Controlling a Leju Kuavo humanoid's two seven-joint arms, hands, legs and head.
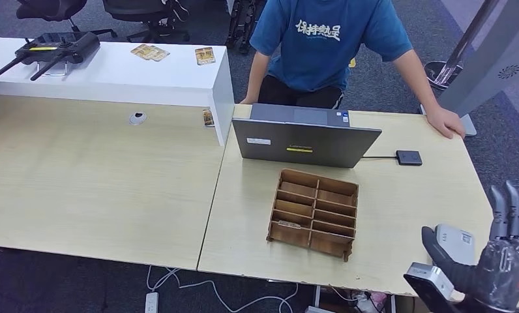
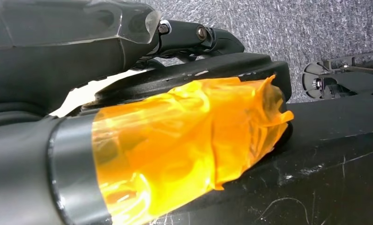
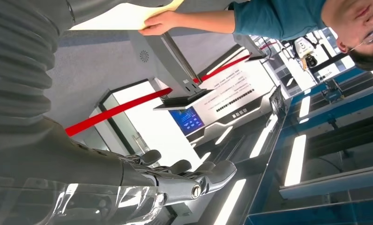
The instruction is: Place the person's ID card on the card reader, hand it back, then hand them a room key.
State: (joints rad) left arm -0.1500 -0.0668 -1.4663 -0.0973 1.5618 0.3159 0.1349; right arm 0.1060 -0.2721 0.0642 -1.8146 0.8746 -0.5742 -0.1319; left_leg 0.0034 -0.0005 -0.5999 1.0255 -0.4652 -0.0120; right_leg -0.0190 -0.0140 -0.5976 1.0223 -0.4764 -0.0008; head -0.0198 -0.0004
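1. The right robot hand (image 1: 504, 257) hovers at the near right corner of the light wood tabletop (image 1: 407, 215), palm raised, dark fingers spread, holding nothing. The right wrist view (image 3: 184, 180) shows the same thing: fingers extended, nothing between them.
2. I can't tell the left robot hand's state. Its wrist view only gives dark robot parts and some orange film.
3. No ID card is out yet, as far as I can see. The person in the blue T-shirt (image 1: 322, 39) stands across the tabletop with one hand (image 1: 444, 122) flat on the far right edge, and there's no card in it that I can make out.
4. The small black square card reader (image 1: 409, 157) sits to the right of the grey laptop (image 1: 306, 140), cabled to it, with bare tabletop around it.
5. The room keys are probably in the brown wooden divided tray (image 1: 314, 212). There's a pale card-like thing (image 1: 289, 224) in a near-left slot, but it's too small to be sure.
6. Handling guess: an ID card is light, thin, stiff and slick. I'd pinch it by a short edge so most of it sticks out to lay flat on the reader.
7. Room to move: the right side is open between the tray and the tabletop edge. Watch the white boxy device (image 1: 454, 242) right beside the robot hand, plus the laptop lid and cable near the reader.
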